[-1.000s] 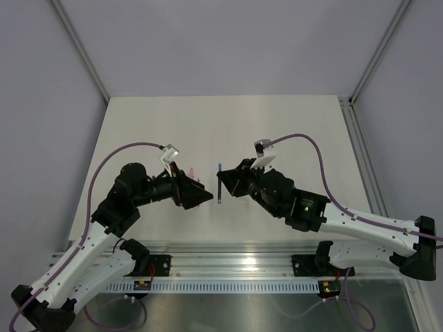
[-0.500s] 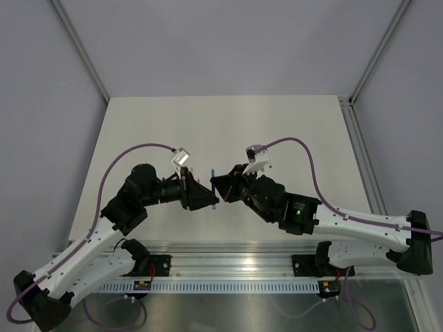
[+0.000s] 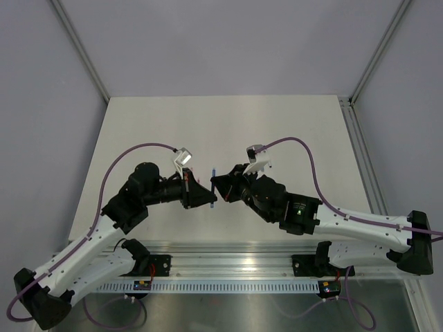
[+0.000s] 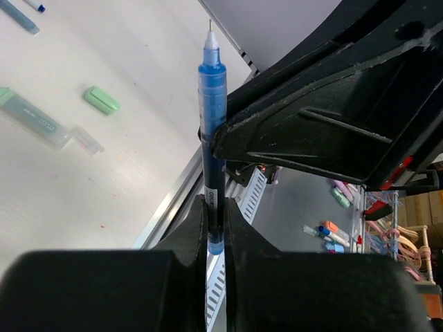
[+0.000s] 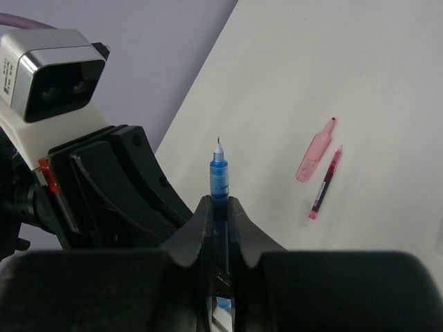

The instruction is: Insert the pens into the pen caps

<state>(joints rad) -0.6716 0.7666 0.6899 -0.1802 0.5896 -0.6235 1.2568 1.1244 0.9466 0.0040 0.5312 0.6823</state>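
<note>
A blue pen [image 3: 215,185] is held upright in the air between the two arms, uncapped, tip up. My left gripper [image 4: 214,211] is shut on the bottom end of the blue pen [image 4: 212,104]. My right gripper [image 5: 220,205] flanks the same pen's [image 5: 219,176] barrel higher up, its jaws shut on the barrel. On the table lie a pink pen cap [image 5: 315,151] and, beside it, a red pen [image 5: 325,183]. A light green pen cap [image 4: 102,99], a grey-green cap [image 4: 34,121] and a small whitish cap [image 4: 86,140] lie apart.
A teal pen [image 4: 21,17] lies at the far corner of the left wrist view. The metal rail [image 3: 228,252] runs along the table's near edge. Purple cables [image 3: 304,149] arch over both arms. More markers lie on the floor [image 4: 332,232] beyond the table.
The arms came together over the table's middle. My left gripper closed on the blue pen's bottom end. My right gripper's jaws stayed shut around the barrel.
</note>
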